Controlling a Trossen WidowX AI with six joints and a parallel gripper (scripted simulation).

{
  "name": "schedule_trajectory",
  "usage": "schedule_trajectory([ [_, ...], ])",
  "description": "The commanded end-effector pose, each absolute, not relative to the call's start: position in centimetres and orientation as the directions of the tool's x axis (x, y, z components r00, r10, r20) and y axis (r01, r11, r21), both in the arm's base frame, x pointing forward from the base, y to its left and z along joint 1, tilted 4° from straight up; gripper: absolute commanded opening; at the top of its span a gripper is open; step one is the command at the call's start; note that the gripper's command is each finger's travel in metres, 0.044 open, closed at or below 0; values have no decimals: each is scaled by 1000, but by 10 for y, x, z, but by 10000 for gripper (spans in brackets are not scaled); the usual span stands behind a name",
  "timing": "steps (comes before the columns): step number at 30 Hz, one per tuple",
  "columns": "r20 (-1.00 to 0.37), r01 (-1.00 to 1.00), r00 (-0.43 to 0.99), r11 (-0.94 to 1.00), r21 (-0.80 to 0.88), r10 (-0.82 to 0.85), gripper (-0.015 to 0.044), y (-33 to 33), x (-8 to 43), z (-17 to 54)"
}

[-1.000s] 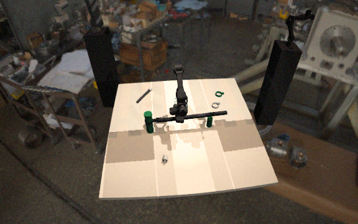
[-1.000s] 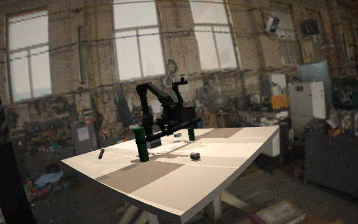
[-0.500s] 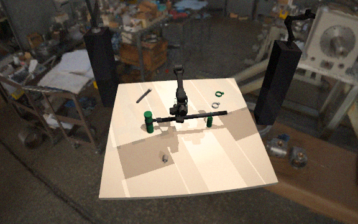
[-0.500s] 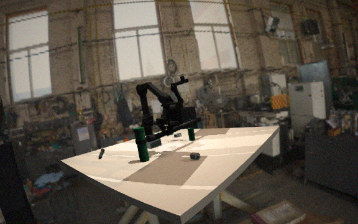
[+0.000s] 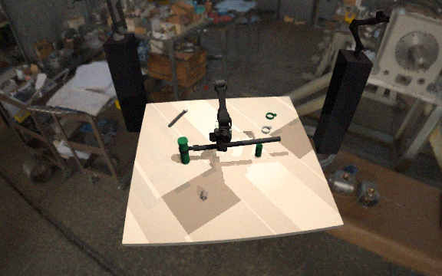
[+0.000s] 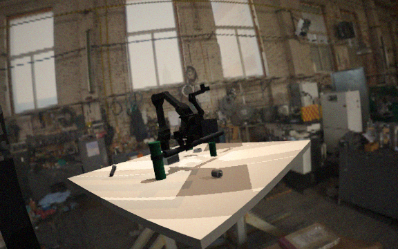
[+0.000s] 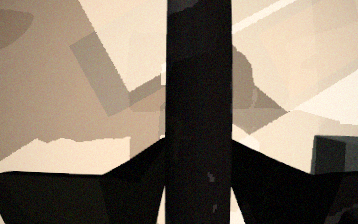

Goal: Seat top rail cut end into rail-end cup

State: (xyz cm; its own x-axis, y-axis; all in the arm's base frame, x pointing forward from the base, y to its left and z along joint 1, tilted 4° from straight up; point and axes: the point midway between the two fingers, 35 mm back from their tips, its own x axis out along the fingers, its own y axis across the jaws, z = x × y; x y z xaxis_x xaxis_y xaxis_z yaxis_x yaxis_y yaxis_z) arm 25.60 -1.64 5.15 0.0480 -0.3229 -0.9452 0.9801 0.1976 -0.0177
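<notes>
The dark top rail [image 5: 244,143] [image 6: 206,138] [image 7: 198,90] runs roughly level above the table. My gripper [image 5: 222,146] [image 7: 195,143] is shut on it near mid-length, with a finger on each side in the wrist view. The big green post [image 5: 185,158] [image 6: 159,169] stands upright at the rail's left end. Its dark brace band [image 5: 183,151] [image 6: 157,157] sits below the post cap [image 5: 183,139] [image 6: 154,142]. The rail's cut end is at the band's cup side; how deep it sits in the cup is too small to tell. The rail's other end reaches past the small green post [image 5: 258,151] [image 6: 213,149]; its loop cap is hardly visible.
A dark rod [image 5: 177,118] [image 6: 112,170] lies at the back left. A green ring [image 5: 270,118] and a grey ring [image 5: 265,133] lie at the back right. A small grey fitting [image 5: 203,195] [image 6: 216,173] lies on the front part of the table [image 5: 282,215].
</notes>
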Motion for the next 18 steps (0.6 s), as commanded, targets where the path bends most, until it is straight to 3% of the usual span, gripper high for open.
schedule_trajectory([
  [1, -944, 980, 49, 197, -18, -326, 0, -17, 256, 52],
  [18, -942, 980, 50, 197, -18, -332, 0, -18, 256, 55],
])
